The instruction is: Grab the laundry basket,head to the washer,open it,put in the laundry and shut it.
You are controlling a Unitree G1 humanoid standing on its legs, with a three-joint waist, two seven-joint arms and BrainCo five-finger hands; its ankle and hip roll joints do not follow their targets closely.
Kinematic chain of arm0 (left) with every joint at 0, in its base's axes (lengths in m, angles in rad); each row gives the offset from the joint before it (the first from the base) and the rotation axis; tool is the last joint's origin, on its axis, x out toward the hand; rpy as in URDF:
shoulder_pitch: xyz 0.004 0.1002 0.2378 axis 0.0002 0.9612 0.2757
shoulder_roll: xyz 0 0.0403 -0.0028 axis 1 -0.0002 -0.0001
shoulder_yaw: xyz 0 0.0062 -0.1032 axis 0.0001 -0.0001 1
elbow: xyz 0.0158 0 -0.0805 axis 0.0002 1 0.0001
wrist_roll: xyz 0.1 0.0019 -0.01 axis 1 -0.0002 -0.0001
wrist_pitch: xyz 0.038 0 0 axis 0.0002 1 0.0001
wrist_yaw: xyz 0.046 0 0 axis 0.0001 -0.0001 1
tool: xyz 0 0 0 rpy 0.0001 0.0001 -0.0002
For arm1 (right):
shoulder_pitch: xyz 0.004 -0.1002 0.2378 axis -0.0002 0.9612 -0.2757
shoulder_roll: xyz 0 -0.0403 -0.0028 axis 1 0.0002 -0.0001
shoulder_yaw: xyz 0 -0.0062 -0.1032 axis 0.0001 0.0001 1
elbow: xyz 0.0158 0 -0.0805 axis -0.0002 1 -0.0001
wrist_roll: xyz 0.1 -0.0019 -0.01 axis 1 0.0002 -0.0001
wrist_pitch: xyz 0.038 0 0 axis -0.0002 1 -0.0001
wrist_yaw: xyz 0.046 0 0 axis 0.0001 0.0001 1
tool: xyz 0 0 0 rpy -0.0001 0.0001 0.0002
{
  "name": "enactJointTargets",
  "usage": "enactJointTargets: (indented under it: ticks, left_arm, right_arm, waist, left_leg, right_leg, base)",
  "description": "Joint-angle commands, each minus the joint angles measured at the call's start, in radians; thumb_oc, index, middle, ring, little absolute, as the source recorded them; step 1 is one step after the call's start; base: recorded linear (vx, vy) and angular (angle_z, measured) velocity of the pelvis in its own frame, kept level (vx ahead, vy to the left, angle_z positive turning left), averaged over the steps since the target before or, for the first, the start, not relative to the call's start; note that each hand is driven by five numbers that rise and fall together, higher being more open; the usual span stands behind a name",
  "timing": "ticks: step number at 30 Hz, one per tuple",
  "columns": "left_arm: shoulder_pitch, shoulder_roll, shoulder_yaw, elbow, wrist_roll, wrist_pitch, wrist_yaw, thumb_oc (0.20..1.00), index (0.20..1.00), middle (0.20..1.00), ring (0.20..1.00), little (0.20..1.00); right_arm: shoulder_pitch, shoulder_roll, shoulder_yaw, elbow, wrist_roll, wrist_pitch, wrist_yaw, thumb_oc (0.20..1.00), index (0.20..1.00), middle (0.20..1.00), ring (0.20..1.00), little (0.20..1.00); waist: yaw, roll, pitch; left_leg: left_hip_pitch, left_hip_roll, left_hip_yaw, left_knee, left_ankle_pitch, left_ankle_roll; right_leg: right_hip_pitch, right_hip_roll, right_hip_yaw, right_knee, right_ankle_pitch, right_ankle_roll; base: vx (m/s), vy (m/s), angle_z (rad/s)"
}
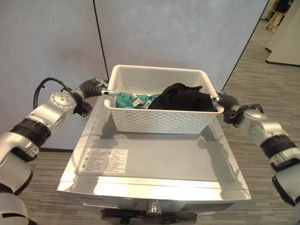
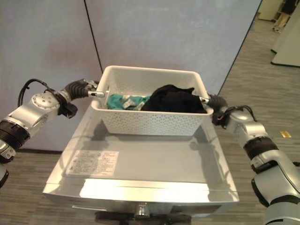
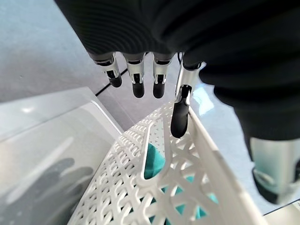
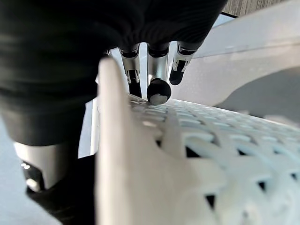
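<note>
A white perforated laundry basket (image 1: 159, 69) stands on the silver washer's flat top (image 1: 154, 159), toward its back. Inside lie a black garment (image 1: 185, 98) and a teal cloth (image 1: 129, 99). My left hand (image 1: 93, 87) is at the basket's left rim. Its thumb (image 3: 179, 117) rests on the rim (image 3: 140, 187), and its straight fingers (image 3: 137, 79) hang outside, apart from the wall. My right hand (image 1: 224, 100) is at the right rim, with the rim (image 4: 117, 140) between its thumb and its straight fingers (image 4: 158, 91).
Blue-grey partition panels (image 1: 178, 33) stand close behind the washer. A white label (image 1: 104, 160) lies on the lid's front left, and a knob (image 1: 153, 208) shows at the front edge. Carpeted floor (image 1: 262, 79) opens to the right, where a person (image 1: 279, 14) stands far off.
</note>
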State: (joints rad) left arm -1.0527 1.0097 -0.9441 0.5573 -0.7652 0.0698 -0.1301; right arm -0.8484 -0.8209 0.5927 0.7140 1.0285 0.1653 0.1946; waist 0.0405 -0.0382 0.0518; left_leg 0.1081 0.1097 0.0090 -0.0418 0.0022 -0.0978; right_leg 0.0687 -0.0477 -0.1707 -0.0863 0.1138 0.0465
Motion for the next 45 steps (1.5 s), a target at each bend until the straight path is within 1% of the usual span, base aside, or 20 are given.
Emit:
enactJointTargets:
  ticks: [1,4,8,10,11,15,17,20,21,24,27,28,29,32,37,41,42,43,44,45]
  left_arm:
    - [-0.116,-0.020,0.099,0.007,0.020,-0.074,0.031,1.000,1.000,1.000,1.000,1.000]
    - [-0.084,0.002,0.126,-0.028,0.040,-0.082,0.033,1.000,1.000,1.000,1.000,1.000]
    - [-0.036,0.037,0.148,-0.086,0.059,-0.084,0.028,1.000,1.000,1.000,1.000,1.000]
    - [0.025,0.095,0.169,-0.184,0.069,-0.091,0.013,1.000,1.000,1.000,1.000,1.000]
    - [0.031,0.097,0.173,-0.188,0.070,-0.090,0.013,1.000,1.000,1.000,1.000,1.000]
    - [0.144,0.165,0.254,-0.301,0.034,-0.100,0.016,1.000,1.000,1.000,1.000,1.000]
    - [0.186,0.203,0.283,-0.348,0.008,-0.106,0.027,1.000,1.000,1.000,1.000,1.000]
    - [0.208,0.218,0.307,-0.365,0.007,-0.109,0.038,1.000,1.000,1.000,1.000,1.000]
    - [0.231,0.228,0.331,-0.383,0.005,-0.116,0.047,1.000,1.000,1.000,1.000,1.000]
    - [0.271,0.231,0.373,-0.405,0.012,-0.124,0.064,1.000,1.000,1.000,1.000,1.000]
    - [0.354,0.213,0.485,-0.420,0.058,-0.144,0.120,1.000,1.000,1.000,1.000,1.000]
    - [0.376,0.198,0.520,-0.422,0.079,-0.147,0.138,1.000,1.000,1.000,1.000,1.000]
    - [0.422,0.156,0.606,-0.429,0.148,-0.163,0.186,1.000,1.000,1.000,1.000,1.000]
    - [0.501,0.087,0.729,-0.449,0.234,-0.163,0.216,1.000,1.000,1.000,1.000,1.000]
    - [0.552,0.081,0.779,-0.469,0.245,-0.162,0.205,1.000,1.000,1.000,1.000,1.000]
    - [0.606,0.098,0.811,-0.477,0.248,-0.156,0.181,1.000,1.000,1.000,1.000,1.000]
    - [0.607,0.098,0.812,-0.478,0.248,-0.156,0.181,1.000,1.000,1.000,1.000,1.000]
    - [0.623,0.107,0.821,-0.482,0.249,-0.154,0.175,1.000,1.000,1.000,1.000,1.000]
    - [0.648,0.119,0.837,-0.486,0.249,-0.147,0.167,1.000,1.000,1.000,1.000,1.000]
    - [0.658,0.126,0.844,-0.483,0.252,-0.143,0.166,1.000,1.000,1.000,1.000,1.000]
  right_arm:
    - [-0.190,-0.014,-0.038,-0.047,0.102,-0.091,0.002,1.000,1.000,1.000,1.000,1.000]
    - [-0.158,-0.031,-0.090,-0.063,0.120,-0.116,-0.001,1.000,1.000,1.000,1.000,1.000]
    - [-0.119,-0.054,-0.130,-0.086,0.126,-0.128,0.001,1.000,1.000,1.000,1.000,1.000]
    - [-0.062,-0.085,-0.178,-0.140,0.138,-0.144,0.010,1.000,1.000,1.000,1.000,1.000]
    - [-0.059,-0.085,-0.178,-0.142,0.137,-0.144,0.009,1.000,1.000,1.000,1.000,1.000]
    - [0.023,-0.089,-0.273,-0.211,0.166,-0.184,-0.002,1.000,1.000,1.000,1.000,1.000]
    - [0.032,-0.092,-0.296,-0.217,0.185,-0.197,-0.017,1.000,1.000,1.000,1.000,1.000]
    - [0.036,-0.096,-0.300,-0.228,0.194,-0.198,-0.018,1.000,1.000,1.000,1.000,1.000]
    - [0.042,-0.108,-0.286,-0.243,0.177,-0.192,-0.020,1.000,1.000,1.000,1.000,1.000]
    - [0.071,-0.115,-0.290,-0.282,0.163,-0.193,-0.020,1.000,1.000,1.000,1.000,1.000]
    - [0.131,-0.117,-0.336,-0.318,0.153,-0.208,-0.033,1.000,1.000,1.000,1.000,1.000]
    - [0.148,-0.119,-0.349,-0.329,0.147,-0.211,-0.037,1.000,1.000,1.000,1.000,1.000]
    - [0.194,-0.129,-0.389,-0.360,0.134,-0.218,-0.041,1.000,1.000,1.000,1.000,1.000]
    - [0.234,-0.165,-0.420,-0.389,0.100,-0.209,-0.037,1.000,1.000,1.000,1.000,1.000]
    - [0.271,-0.194,-0.430,-0.414,0.065,-0.195,-0.024,1.000,1.000,1.000,1.000,1.000]
    - [0.340,-0.274,-0.450,-0.399,-0.032,-0.162,-0.021,1.000,1.000,1.000,1.000,1.000]
    - [0.338,-0.275,-0.448,-0.397,-0.032,-0.162,-0.021,1.000,1.000,1.000,1.000,1.000]
    - [0.360,-0.299,-0.455,-0.392,-0.068,-0.147,-0.015,1.000,1.000,1.000,1.000,1.000]
    - [0.389,-0.349,-0.454,-0.384,-0.110,-0.126,-0.002,1.000,1.000,1.000,1.000,1.000]
    - [0.405,-0.367,-0.456,-0.376,-0.129,-0.120,0.001,1.000,1.000,1.000,1.000,1.000]
  waist:
    - [0.031,0.010,0.016]
    - [0.034,0.007,0.019]
    - [0.037,0.006,0.019]
    - [0.038,0.004,0.021]
    - [0.037,0.005,0.020]
    - [0.041,0.005,0.023]
    - [0.044,0.004,0.023]
    - [0.045,0.003,0.024]
    - [0.047,0.001,0.024]
    - [0.050,-0.001,0.026]
    - [0.053,-0.004,0.028]
    - [0.054,-0.006,0.029]
    - [0.056,-0.014,0.033]
    - [0.052,-0.019,0.037]
    - [0.049,-0.017,0.038]
    - [0.043,-0.018,0.039]
    - [0.043,-0.017,0.039]
    - [0.039,-0.017,0.041]
    - [0.036,-0.018,0.043]
    - [0.034,-0.018,0.046]
  left_leg:
    - [0.027,0.047,0.007,0.034,-0.059,0.002]
    - [0.028,0.047,0.005,0.035,-0.061,0.003]
    - [0.029,0.048,0.005,0.035,-0.062,0.003]
    - [0.031,0.048,0.006,0.036,-0.065,0.004]
    - [0.032,0.048,0.006,0.035,-0.065,0.004]
    - [0.036,0.049,0.004,0.035,-0.067,0.004]
    - [0.037,0.049,0.004,0.035,-0.068,0.004]
    - [0.037,0.049,0.004,0.035,-0.067,0.003]
    - [0.037,0.049,0.005,0.034,-0.066,0.003]
    - [0.038,0.048,0.004,0.034,-0.067,0.004]
    - [0.037,0.048,0.001,0.037,-0.069,0.004]
    - [0.036,0.048,0.000,0.037,-0.069,0.004]
    - [0.032,0.047,-0.004,0.040,-0.072,0.004]
    - [0.027,0.045,-0.006,0.041,-0.077,0.006]
    - [0.026,0.044,-0.006,0.042,-0.079,0.006]
    - [0.025,0.042,-0.005,0.043,-0.080,0.006]
    - [0.025,0.042,-0.005,0.043,-0.080,0.006]
    - [0.026,0.042,-0.005,0.043,-0.080,0.006]
    - [0.026,0.042,-0.006,0.045,-0.081,0.006]
    - [0.025,0.042,-0.006,0.045,-0.080,0.006]
  right_leg:
    - [0.018,-0.091,-0.062,0.063,-0.103,0.103]
    - [0.020,-0.090,-0.064,0.063,-0.104,0.103]
    - [0.023,-0.089,-0.066,0.063,-0.105,0.104]
    - [0.026,-0.090,-0.068,0.064,-0.107,0.103]
    - [0.027,-0.090,-0.068,0.064,-0.107,0.103]
    - [0.030,-0.090,-0.070,0.064,-0.108,0.104]
    - [0.030,-0.091,-0.071,0.065,-0.108,0.104]
    - [0.031,-0.091,-0.071,0.065,-0.107,0.104]
    - [0.033,-0.092,-0.073,0.064,-0.107,0.104]
    - [0.035,-0.092,-0.074,0.064,-0.106,0.103]
    - [0.038,-0.092,-0.076,0.062,-0.108,0.101]
    - [0.037,-0.091,-0.077,0.063,-0.109,0.101]
    - [0.036,-0.091,-0.076,0.062,-0.110,0.099]
    - [0.032,-0.091,-0.077,0.063,-0.113,0.096]
    - [0.031,-0.092,-0.075,0.064,-0.115,0.095]
    - [0.029,-0.094,-0.076,0.068,-0.115,0.095]
    - [0.029,-0.094,-0.076,0.068,-0.115,0.095]
    - [0.029,-0.095,-0.075,0.069,-0.115,0.095]
    - [0.028,-0.096,-0.075,0.070,-0.114,0.095]
    - [0.027,-0.096,-0.074,0.071,-0.114,0.095]
  base:
    - [0.00,0.000,0.00]
    - [0.00,0.000,0.00]
    - [0.00,0.000,0.00]
    - [0.00,0.000,0.00]
    - [0.00,0.000,0.00]
    - [0.00,0.000,0.00]
    - [0.00,0.000,0.00]
    - [0.00,0.000,0.00]
    - [0.00,0.000,0.00]
    - [0.00,0.000,0.00]
    - [0.00,0.000,0.00]
    - [0.00,0.000,0.00]
    - [0.00,0.000,0.00]
    - [-0.01,-0.010,0.04]
    - [0.00,0.000,0.00]
    - [0.00,0.000,0.00]
    - [0.00,0.000,0.00]
    - [0.00,0.000,0.00]
    - [0.00,0.000,0.00]
    - [0.00,0.000,0.00]
